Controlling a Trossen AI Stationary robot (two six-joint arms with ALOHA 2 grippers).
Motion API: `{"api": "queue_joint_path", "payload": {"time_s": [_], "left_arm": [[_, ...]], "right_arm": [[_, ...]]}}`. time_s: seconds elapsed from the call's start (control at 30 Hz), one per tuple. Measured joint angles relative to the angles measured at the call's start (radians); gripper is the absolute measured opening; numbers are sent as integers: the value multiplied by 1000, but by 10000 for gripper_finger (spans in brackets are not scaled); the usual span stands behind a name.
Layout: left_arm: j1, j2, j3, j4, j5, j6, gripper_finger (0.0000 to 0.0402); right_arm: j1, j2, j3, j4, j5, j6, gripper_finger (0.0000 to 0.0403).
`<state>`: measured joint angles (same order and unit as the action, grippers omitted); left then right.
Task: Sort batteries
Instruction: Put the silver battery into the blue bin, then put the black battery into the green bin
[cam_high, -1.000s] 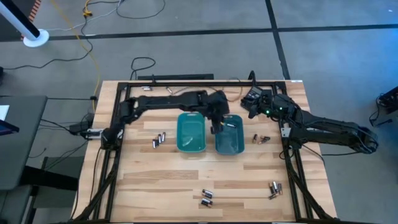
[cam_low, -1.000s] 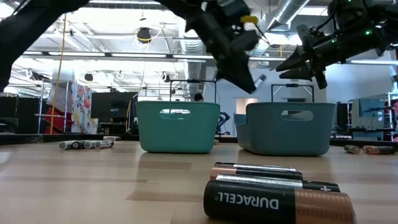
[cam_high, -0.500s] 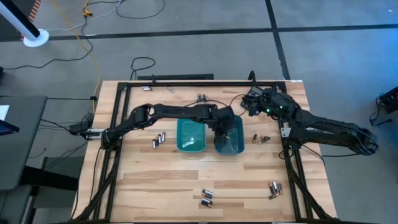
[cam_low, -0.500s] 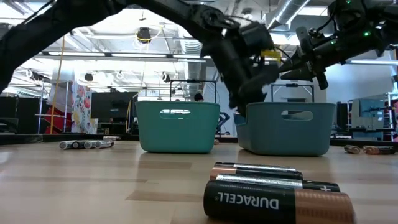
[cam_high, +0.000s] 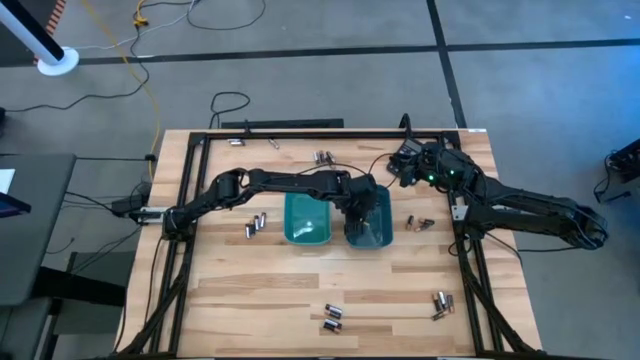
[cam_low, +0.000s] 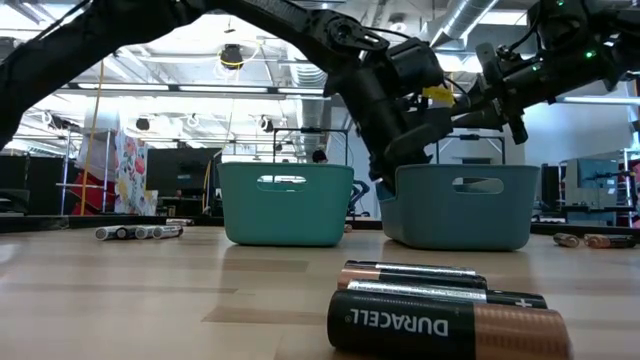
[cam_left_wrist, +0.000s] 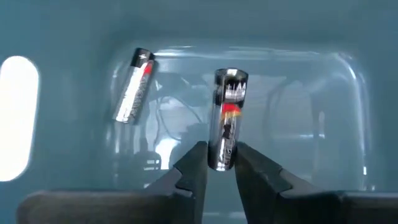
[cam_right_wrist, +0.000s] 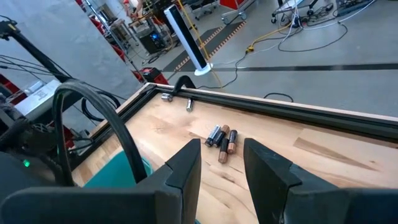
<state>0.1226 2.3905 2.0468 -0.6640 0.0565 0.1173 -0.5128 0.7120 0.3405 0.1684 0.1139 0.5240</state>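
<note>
Two teal trays stand side by side mid-table, the left tray (cam_high: 307, 218) and the right tray (cam_high: 372, 222). My left gripper (cam_left_wrist: 221, 167) reaches down inside the right tray, shut on a silvery battery (cam_left_wrist: 226, 112) with a red mark. A second silvery battery (cam_left_wrist: 134, 87) lies on that tray's floor. My right gripper (cam_right_wrist: 221, 168) hangs open over the table's far right (cam_high: 408, 166), with nothing between its fingers. Loose batteries lie on the table in small groups: (cam_high: 256, 224), (cam_high: 332, 318), (cam_high: 439, 303), (cam_high: 420, 223), (cam_high: 322, 157). My left gripper pinches the battery's near end (cam_left_wrist: 219, 157) between its two fingertips. The fingers slant down into the tray from the table's left and lie along the battery, which sticks out past them toward the tray's floor. Whether its far end touches the floor cannot be told.
A black frame (cam_high: 300, 133) runs along the table's far edge and down both sides. Three batteries (cam_low: 440, 310) lie close to the low camera near the front edge. Bare wood spreads between the trays and the front edge.
My left gripper has sunk from above the trays down into the right tray, shifting a little toward the table's near edge as it went. The silvery battery has gone with it below the tray's rim.
</note>
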Motion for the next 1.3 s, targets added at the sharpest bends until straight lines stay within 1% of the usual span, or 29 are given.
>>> {"api": "queue_joint_path", "payload": {"time_s": [0.13,0.5,0.6,0.67,0.83,0.97,1.03,1.13,1.2,1.3], "left_arm": [[-1,0,0,0,1,0,92],[8,-20,1,-5,-1,-29,91],[16,-42,26,-43,-4,-56,91],[19,-55,59,-106,-5,-62,91],[24,-129,125,-208,-5,-62,91],[31,-241,115,-286,-5,-35,91],[38,-305,82,-321,-5,-25,91],[56,-429,-52,-299,-33,-30,91],[72,-530,-193,-238,-58,-52,91],[97,-712,-455,-84,-81,-114,91]], "right_arm": [[1,0,0,0,0,0,138],[1,0,0,0,0,0,138],[1,0,0,0,-6,2,138],[3,-2,0,-2,-17,3,138],[7,-20,0,-1,-69,2,138],[7,-43,0,0,-88,2,138],[7,-56,0,-3,-89,2,138],[7,-76,0,-3,-89,0,138],[7,-91,0,-3,-89,-1,138],[7,-109,0,-3,-89,0,138]]}}
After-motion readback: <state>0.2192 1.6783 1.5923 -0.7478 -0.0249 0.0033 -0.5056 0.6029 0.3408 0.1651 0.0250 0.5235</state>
